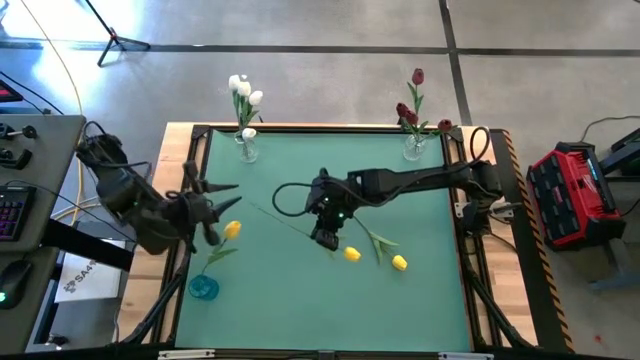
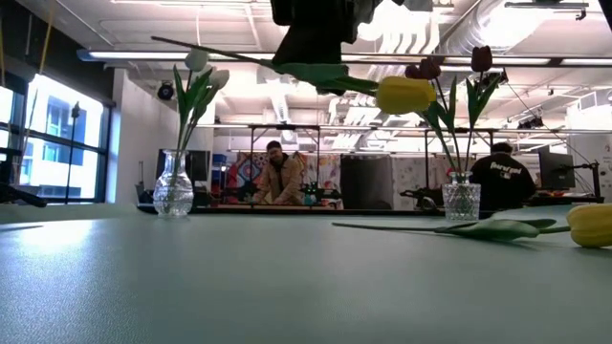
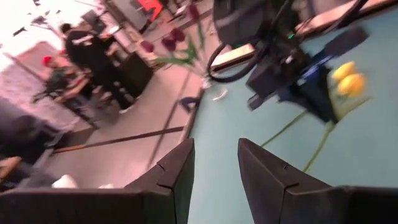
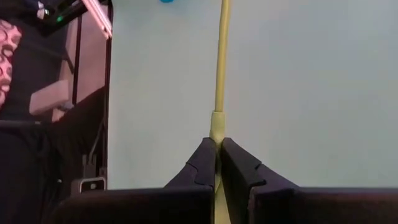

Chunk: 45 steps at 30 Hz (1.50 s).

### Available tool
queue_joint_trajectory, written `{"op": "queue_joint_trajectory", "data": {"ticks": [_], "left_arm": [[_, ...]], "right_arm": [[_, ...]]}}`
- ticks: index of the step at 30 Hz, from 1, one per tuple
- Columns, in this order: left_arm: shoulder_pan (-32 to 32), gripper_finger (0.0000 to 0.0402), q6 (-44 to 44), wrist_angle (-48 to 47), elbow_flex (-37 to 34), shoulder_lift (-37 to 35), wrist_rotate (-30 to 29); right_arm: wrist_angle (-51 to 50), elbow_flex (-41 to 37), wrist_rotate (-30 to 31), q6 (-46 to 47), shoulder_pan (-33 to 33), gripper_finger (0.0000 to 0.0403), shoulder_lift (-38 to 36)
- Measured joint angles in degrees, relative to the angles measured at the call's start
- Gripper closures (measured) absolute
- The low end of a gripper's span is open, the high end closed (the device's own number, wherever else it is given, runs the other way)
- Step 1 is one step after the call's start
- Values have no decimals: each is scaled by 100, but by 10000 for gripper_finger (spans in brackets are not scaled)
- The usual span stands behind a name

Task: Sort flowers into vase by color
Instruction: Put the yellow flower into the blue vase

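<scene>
Pinching yellow tulip (image 1: 351,254) by thin stem: right gripper (image 1: 326,238).

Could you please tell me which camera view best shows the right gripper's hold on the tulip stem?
The right wrist view: the right gripper pinches the yellow tulip's stem. The high view shows the stem only as a thin line; the low view shows the head aloft; the left wrist view blurs it.

Green table (image 1: 420,290) (three vases) holds yellow tulip (image 1: 399,263).
</scene>
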Motion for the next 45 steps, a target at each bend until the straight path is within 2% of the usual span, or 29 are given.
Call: {"op": "queue_joint_trajectory", "data": {"ticks": [6, 11, 15, 19, 22, 25, 27, 29, 31, 34, 38, 42, 45], "left_arm": [[-208, 292, 67, 102, 595, -3, 449], [-302, 292, 998, 553, 622, 223, 633], [-299, 292, 1529, 611, 620, 696, 818], [-240, 292, 1663, 607, 609, 1195, 604], [-122, 292, 1407, 613, 612, 1390, 434], [46, 292, 841, 594, 712, 1405, 719], [155, 292, 378, 624, 822, 1370, 948], [210, 292, 1, 626, 867, 1329, 1121], [254, 292, -69, 592, 867, 1318, 1213], [279, 292, 440, 527, 867, 1409, 1138], [300, 292, 958, 537, 863, 1500, 1055], [360, 292, 1363, 536, 863, 1568, 1079], [403, 292, 1876, 534, 865, 1643, 1079]], "right_arm": [[-45, 0, -11, 156, 109, 402, -2], [1070, 0, 91, 612, 202, 402, -2], [1394, 0, 536, 198, 225, 402, -13], [779, 0, 1008, -970, 228, 402, -25], [1, 0, 1792, -1720, 324, 402, -28], [-932, 0, 2313, -2425, 455, 402, -28], [-1532, 0, 2333, -2639, 535, 402, -28], [-1846, -2, 2160, -2240, 583, 402, -28], [-1742, -2, 1845, -1403, 565, 402, -28], [-1028, -2, 1116, -296, 469, 402, -28], [217, -2, -157, 498, 292, 402, -28], [948, -2, -1290, 981, -61, 402, -28], [1237, -2, -1763, 1295, -333, 402, -28]]}}
